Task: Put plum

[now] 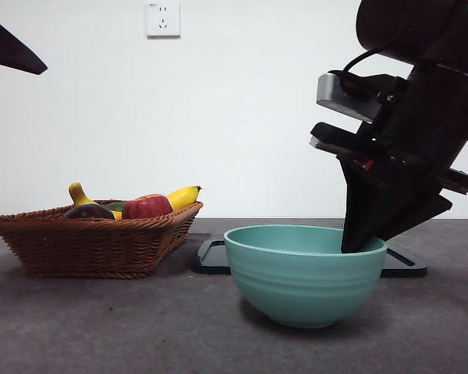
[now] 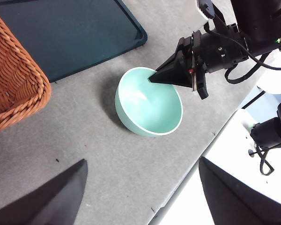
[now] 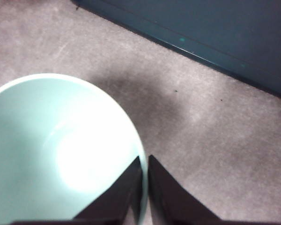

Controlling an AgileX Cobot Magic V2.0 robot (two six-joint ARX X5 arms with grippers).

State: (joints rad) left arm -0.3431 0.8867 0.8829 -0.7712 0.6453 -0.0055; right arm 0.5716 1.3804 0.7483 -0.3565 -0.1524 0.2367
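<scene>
1. My right gripper (image 1: 364, 243) is at the teal bowl (image 1: 300, 276). The jaws are pinched onto the bowl's rim, one inside and one outside. The right wrist view shows the rim edge running between them.
2. My left gripper (image 2: 140, 197) waits high and well apart from the work. Its jaws stand wide and hold nothing.
3. The plum (image 1: 89, 211) lies in the wicker basket (image 1: 90, 245), at the far side of the table from the right gripper. It sits among a red apple (image 1: 147, 206), a banana (image 1: 182, 196) and a yellow, narrow-necked fruit (image 1: 79, 194).
4. Key relation: the plum is across the bowl and sideways from the right gripper. In my judgement the left arm is nearer, since its wrist view catches the basket's edge.
5. The plum is round, so no long axis governs the approach.
6. Limits: only the plum's top shows above the basket rim. Neither wrist view shows the plum. The bowl looks empty. A dark tray (image 2: 65, 33) lies behind the bowl.
</scene>
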